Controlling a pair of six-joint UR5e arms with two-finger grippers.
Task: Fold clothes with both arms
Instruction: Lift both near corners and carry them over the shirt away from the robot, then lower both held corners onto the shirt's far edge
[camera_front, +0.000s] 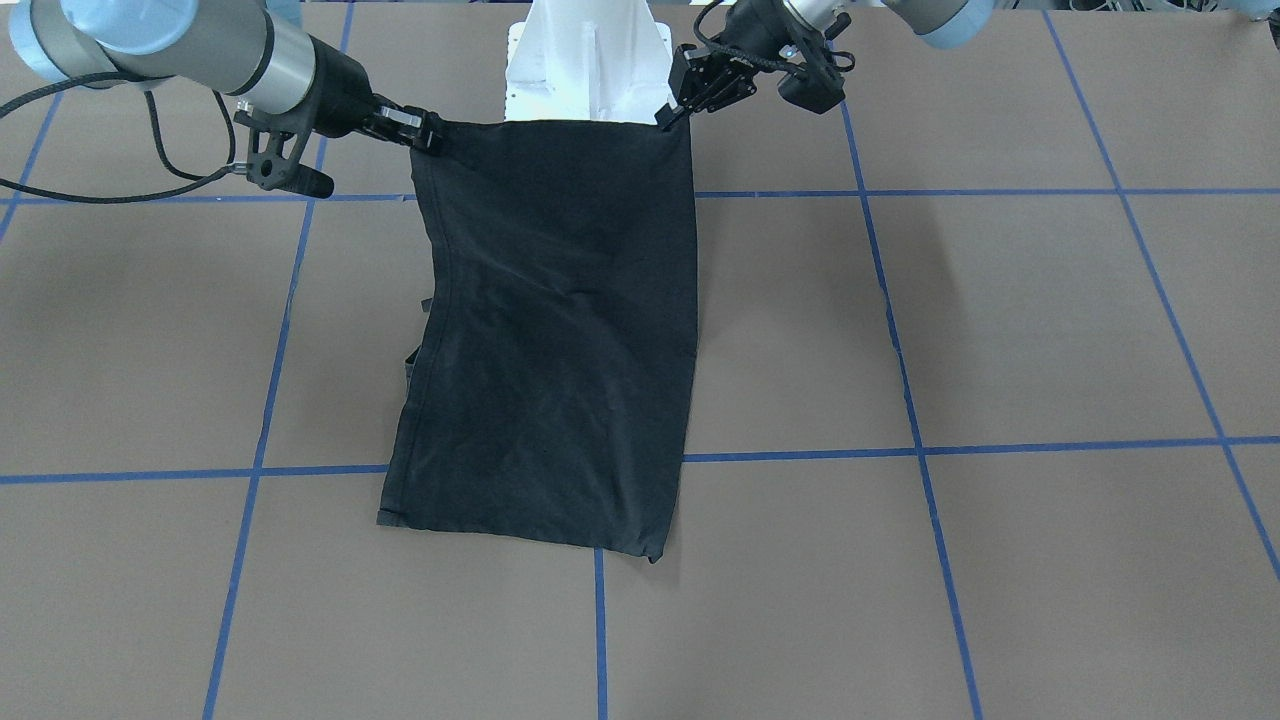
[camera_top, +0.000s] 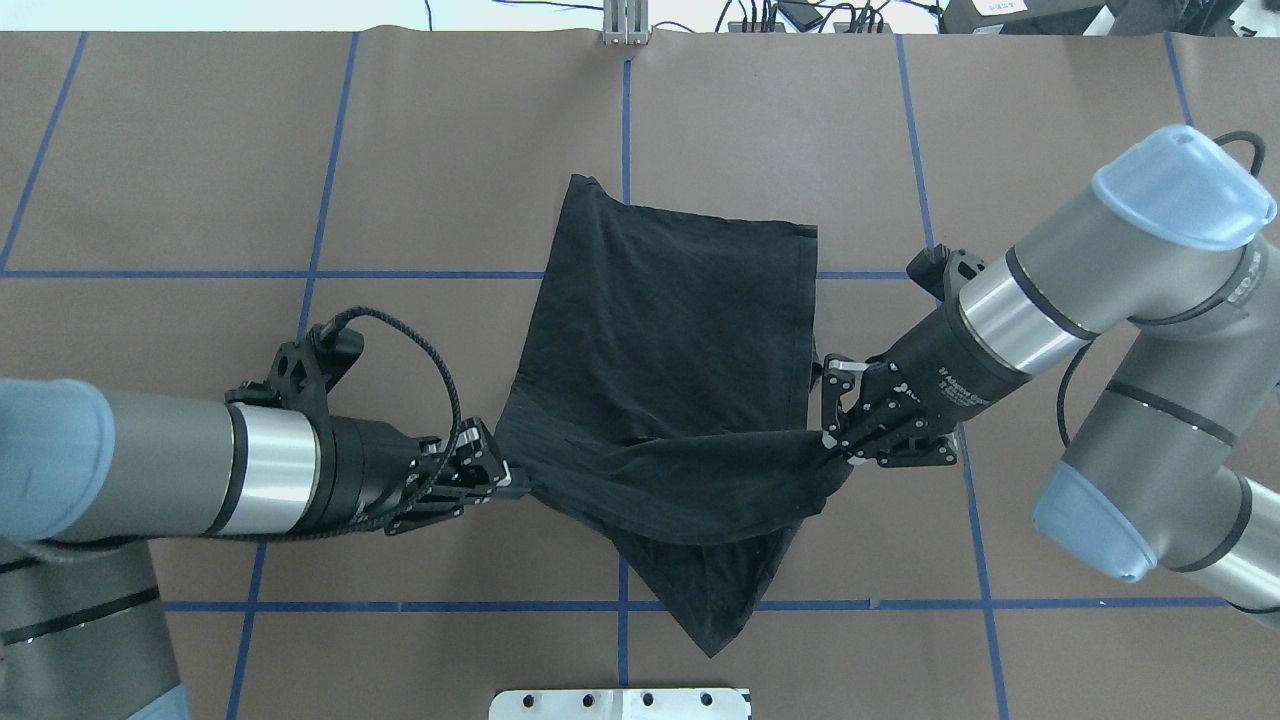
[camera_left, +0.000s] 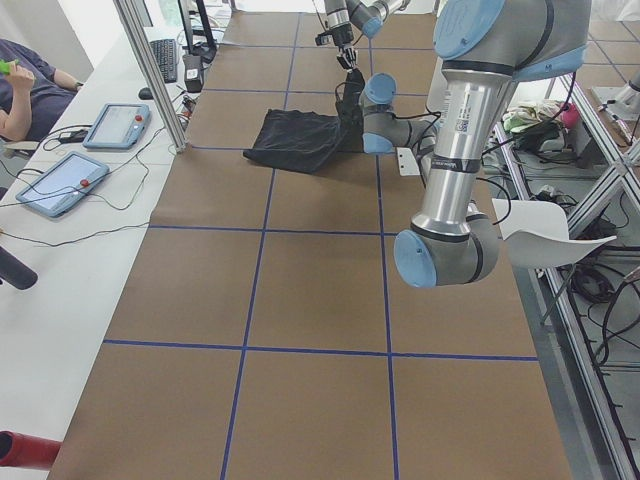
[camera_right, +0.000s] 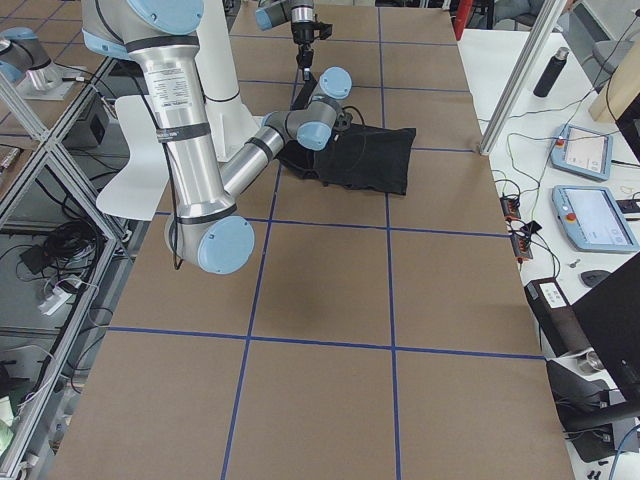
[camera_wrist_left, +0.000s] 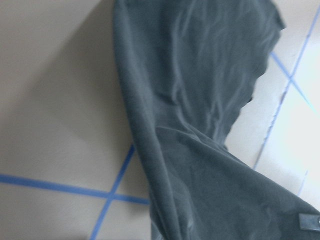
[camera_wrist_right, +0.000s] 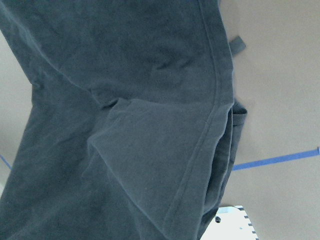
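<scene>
The black T-shirt (camera_top: 670, 380) shows only plain black cloth, with no print in sight. Its far part lies on the table (camera_front: 560, 460) and its near edge is lifted and stretched taut between both grippers. My left gripper (camera_top: 505, 478) is shut on the left corner of that edge; in the front-facing view it is the left gripper (camera_front: 668, 118) at the cloth's top right. My right gripper (camera_top: 828, 440) is shut on the other corner, the right gripper (camera_front: 428, 136) at the top left there. Loose cloth sags below the edge (camera_top: 715, 600). Both wrist views show dark cloth (camera_wrist_left: 200, 125) (camera_wrist_right: 125, 125).
The brown table top (camera_top: 200, 150) carries blue tape grid lines. The white bolted pedestal (camera_front: 588, 62) stands at the robot's side just behind the lifted edge. In the side views, tablets (camera_left: 62, 182) and cables lie on a side bench, and a person's arm (camera_left: 20, 90) shows there.
</scene>
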